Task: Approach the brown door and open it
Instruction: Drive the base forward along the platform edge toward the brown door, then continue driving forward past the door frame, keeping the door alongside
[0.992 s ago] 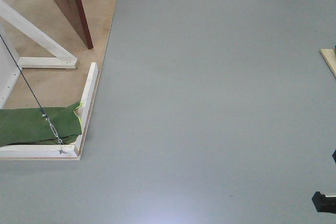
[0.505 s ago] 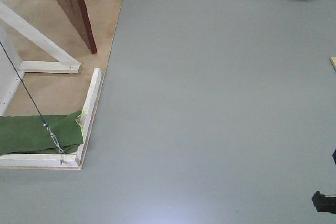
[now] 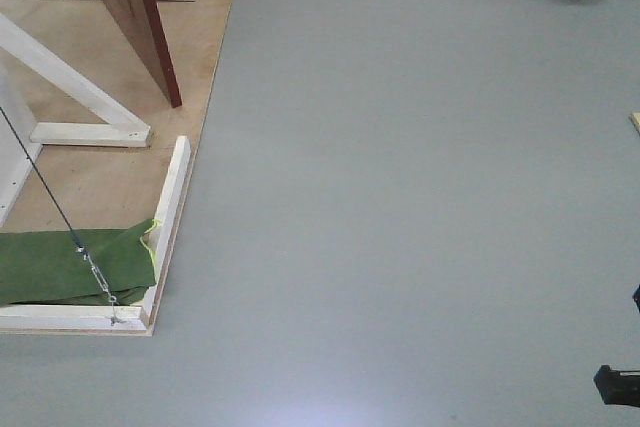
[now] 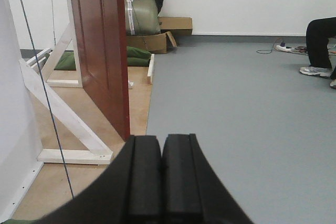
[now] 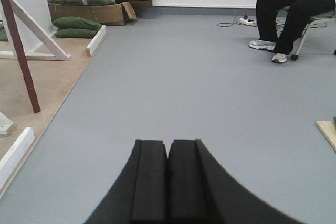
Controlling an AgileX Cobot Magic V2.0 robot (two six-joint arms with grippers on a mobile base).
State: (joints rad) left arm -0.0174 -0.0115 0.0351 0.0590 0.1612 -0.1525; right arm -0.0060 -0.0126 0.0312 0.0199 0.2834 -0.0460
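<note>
The brown door (image 3: 135, 17) stands at the top left of the front view on a plywood floor panel (image 3: 100, 182), braced by white wooden struts (image 3: 70, 72). In the left wrist view the door (image 4: 100, 51) stands upright ahead and to the left, edge on. Its thin edge shows in the right wrist view (image 5: 18, 51) at far left. My left gripper (image 4: 161, 142) is shut and empty, low over the floor, short of the door. My right gripper (image 5: 168, 145) is shut and empty over the grey floor.
A white frame rail (image 3: 168, 217) edges the plywood, with a green cloth (image 3: 70, 265) and a taut wire with turnbuckle (image 3: 60, 209). Cardboard boxes (image 5: 100, 11) and green sandbags (image 5: 76, 27) lie beyond. A seated person (image 5: 294, 14) is at far right.
The view has shifted slightly: the door frame and green cloth have slid down and left in the front view. Both grippers remain shut.
</note>
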